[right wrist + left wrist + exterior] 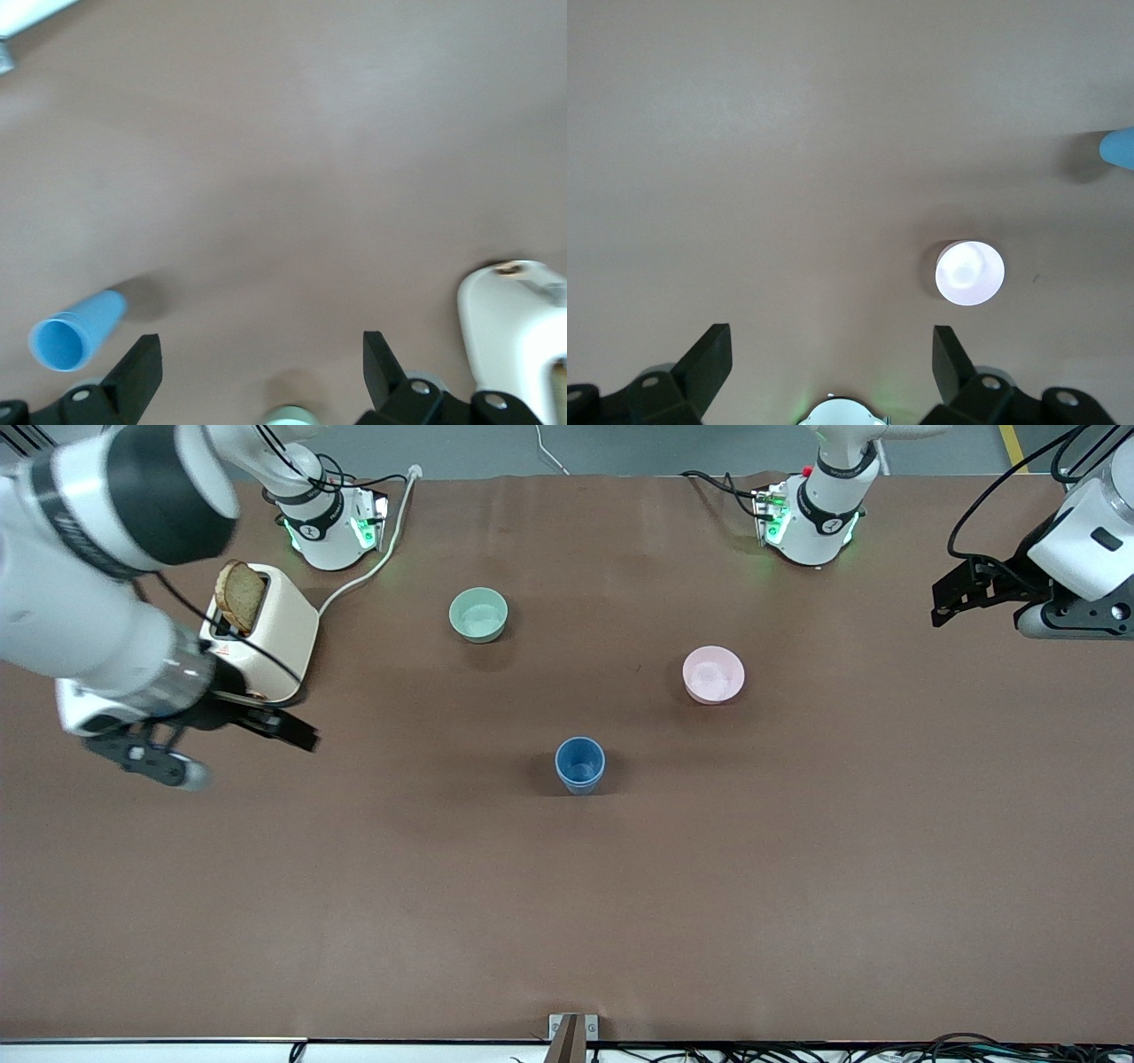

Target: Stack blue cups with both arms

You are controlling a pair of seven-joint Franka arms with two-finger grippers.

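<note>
One blue cup shape [580, 764] stands upright mid-table, nearer the front camera than both bowls. No second separate blue cup shows; I cannot tell whether one sits nested in it. It also shows in the right wrist view [75, 332] and at the edge of the left wrist view [1121, 146]. My right gripper [235, 748] is open and empty, up over the table beside the toaster at the right arm's end. My left gripper [961, 593] is open and empty, up over the left arm's end of the table. The open fingers show in both wrist views [831, 359] [261, 359].
A pale green bowl [478, 614] stands toward the robots' bases. A pink bowl [713, 674] [969, 273] stands toward the left arm's end. A cream toaster [266, 631] [514, 328] holds a bread slice [240, 595] at the right arm's end, its cord running to the base.
</note>
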